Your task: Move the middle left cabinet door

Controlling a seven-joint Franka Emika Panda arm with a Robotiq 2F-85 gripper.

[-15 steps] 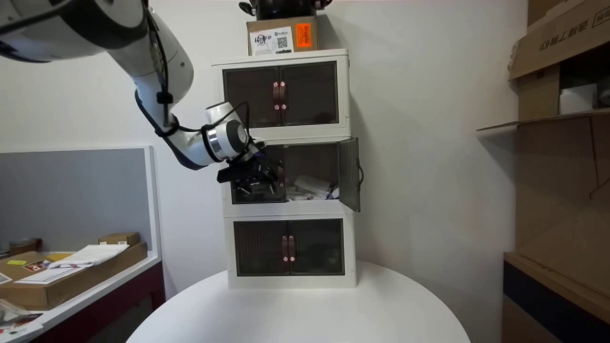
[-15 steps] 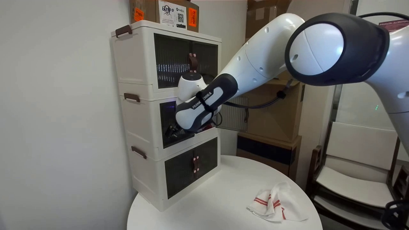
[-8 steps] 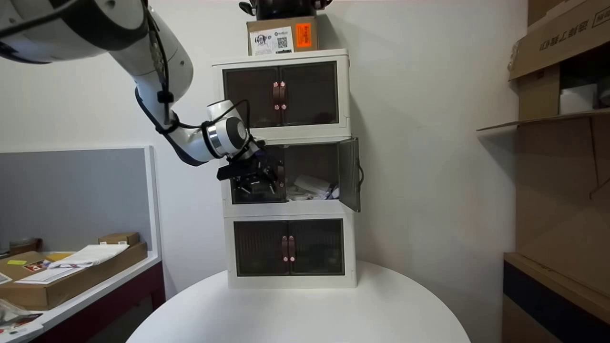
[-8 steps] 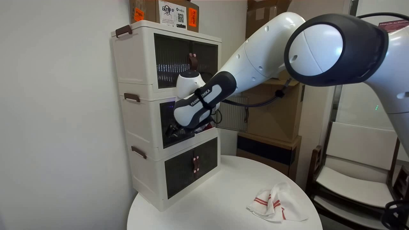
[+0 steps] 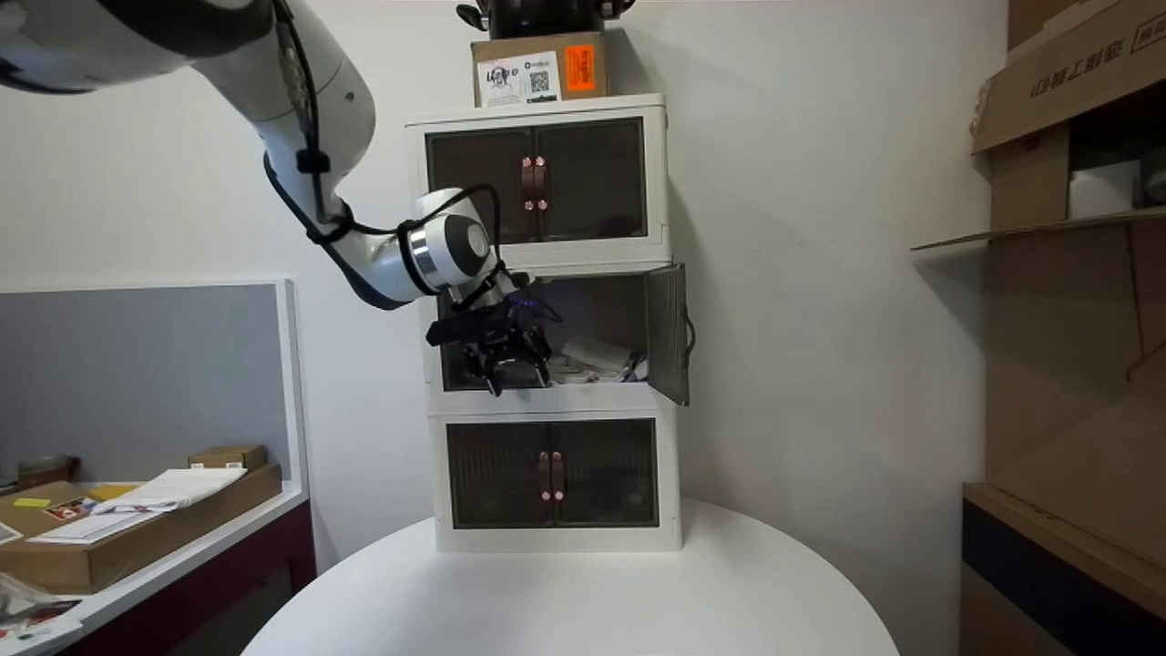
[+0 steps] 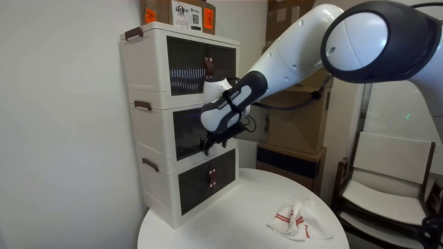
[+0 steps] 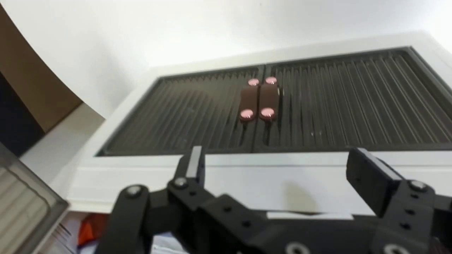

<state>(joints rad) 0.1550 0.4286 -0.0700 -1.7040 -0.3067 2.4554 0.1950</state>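
The middle left cabinet door [image 5: 454, 372] is a dark ribbed pane on the cabinet's middle tier. It looks closed in both exterior views and shows more fully in an exterior view [image 6: 187, 130]. Its handle is hidden behind the gripper, and the door is out of the wrist view. My gripper [image 5: 521, 386] hangs in front of that door's lower inner part, fingers tilted down. It also shows in an exterior view [image 6: 215, 148]. In the wrist view the gripper [image 7: 279, 165] is open, fingers wide apart, with nothing between them.
The middle right leaf [image 5: 667, 333] stands open, showing papers [image 5: 597, 355] inside; it also shows in the wrist view [image 7: 24, 208]. The bottom doors [image 7: 197, 116] are closed. The cabinet stands on a round white table [image 5: 565, 601], where a red-striped cloth [image 6: 297, 219] lies.
My gripper has moved right and slightly down, away from the left door's pane toward the cabinet's centre. The door leaves look unmoved.
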